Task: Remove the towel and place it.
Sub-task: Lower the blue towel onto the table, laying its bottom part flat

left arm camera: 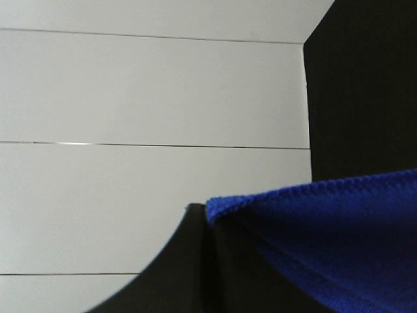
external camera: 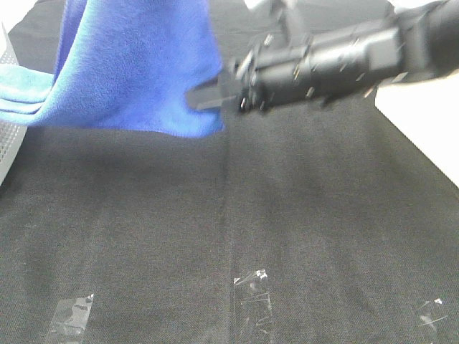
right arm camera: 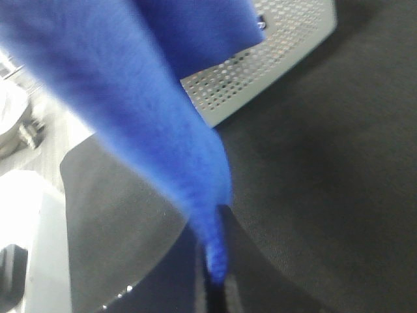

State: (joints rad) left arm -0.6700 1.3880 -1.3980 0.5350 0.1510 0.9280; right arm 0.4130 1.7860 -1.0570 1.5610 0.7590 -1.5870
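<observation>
The bright blue towel (external camera: 136, 64) hangs in the air over the back left of the black table cloth (external camera: 237, 215), its upper part leaving the top of the exterior view. My right gripper (external camera: 206, 98) reaches in from the right and is shut on the towel's lower right edge. The right wrist view shows the towel (right arm camera: 137, 111) pinched between the dark fingers of the right gripper (right arm camera: 212, 274). In the left wrist view my left gripper (left arm camera: 201, 218) is shut, with a stitched edge of the towel (left arm camera: 326, 228) caught at its tips. The left arm is out of the exterior view.
A white perforated basket (external camera: 6, 136) stands at the left edge, also seen behind the towel as the basket (right arm camera: 273, 62). A lighter blue fold of the towel hangs in front of it. Clear tape patches (external camera: 252, 290) mark the table cloth near the front. The table's right edge (external camera: 423, 143) borders a white area.
</observation>
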